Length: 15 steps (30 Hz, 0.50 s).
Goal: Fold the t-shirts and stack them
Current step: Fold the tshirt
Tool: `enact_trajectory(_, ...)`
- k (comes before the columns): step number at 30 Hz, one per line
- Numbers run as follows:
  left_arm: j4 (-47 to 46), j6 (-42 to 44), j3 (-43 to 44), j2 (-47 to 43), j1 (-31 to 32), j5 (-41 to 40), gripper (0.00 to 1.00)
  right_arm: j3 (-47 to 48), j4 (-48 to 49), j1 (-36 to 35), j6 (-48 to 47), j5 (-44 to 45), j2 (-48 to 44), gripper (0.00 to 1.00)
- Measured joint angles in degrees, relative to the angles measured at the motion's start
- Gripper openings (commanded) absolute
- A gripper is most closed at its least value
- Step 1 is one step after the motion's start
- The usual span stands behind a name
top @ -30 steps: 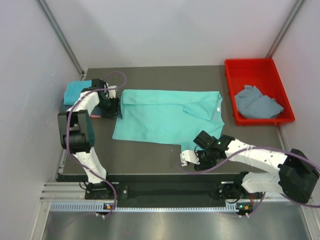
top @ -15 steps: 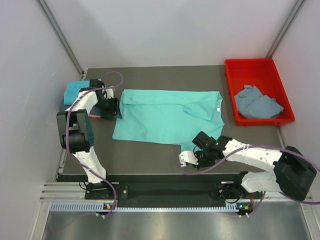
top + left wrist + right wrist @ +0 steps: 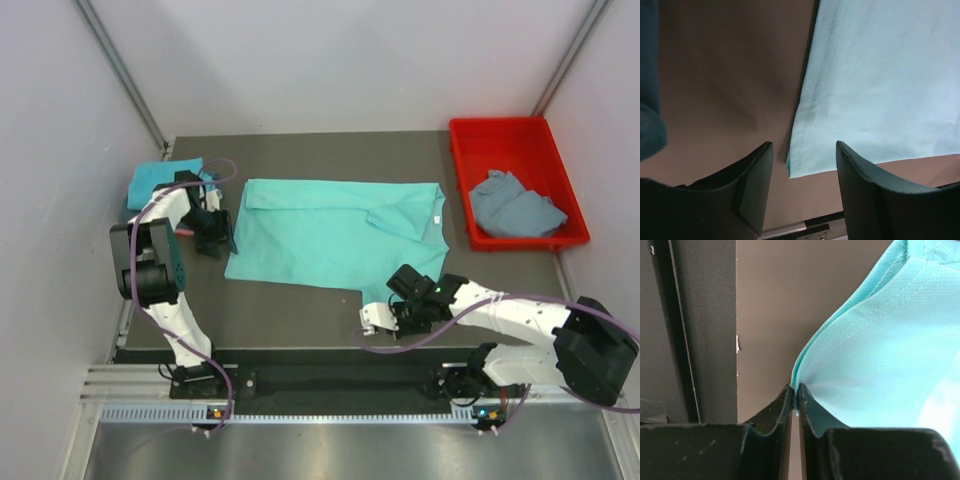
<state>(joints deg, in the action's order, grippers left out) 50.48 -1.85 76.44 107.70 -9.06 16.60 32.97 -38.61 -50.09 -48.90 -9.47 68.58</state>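
Since a moment ago the left tool point(image 3: 215, 238) has slid away from the folded teal t-shirt point(image 3: 155, 180) at the left edge and toward the near left corner of the turquoise t-shirt point(image 3: 330, 230). The right tool point(image 3: 398, 290) has meanwhile pinched together. From the right wrist view that tool point(image 3: 795, 392) is clenched on the hem of the turquoise t-shirt point(image 3: 875, 350), with the cloth lifting slightly from the dark worktop point(image 3: 300, 310). The left tool point(image 3: 804, 146) stands released, jaws apart, with the shirt's corner point(image 3: 880, 85) showing below and between them. I cannot tell whether it touches the cloth. The turquoise shirt lies spread flat mid-worktop. A grey-blue t-shirt point(image 3: 515, 205) sits crumpled in the red tray point(image 3: 500, 125) at the far right, well apart.
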Motion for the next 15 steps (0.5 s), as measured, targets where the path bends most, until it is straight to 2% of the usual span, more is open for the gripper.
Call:
enact_trajectory(7,2.05,0.31,-2.08,-0.46,0.0,-2.6,0.57,0.0,0.09,0.0,0.0,0.48,-0.02,0.08)
enact_trajectory(15,5.05,0.55,-6.29,-3.52,0.0,-2.4,0.52,0.0,0.42,0.07,0.0,0.63,-0.2,0.08)
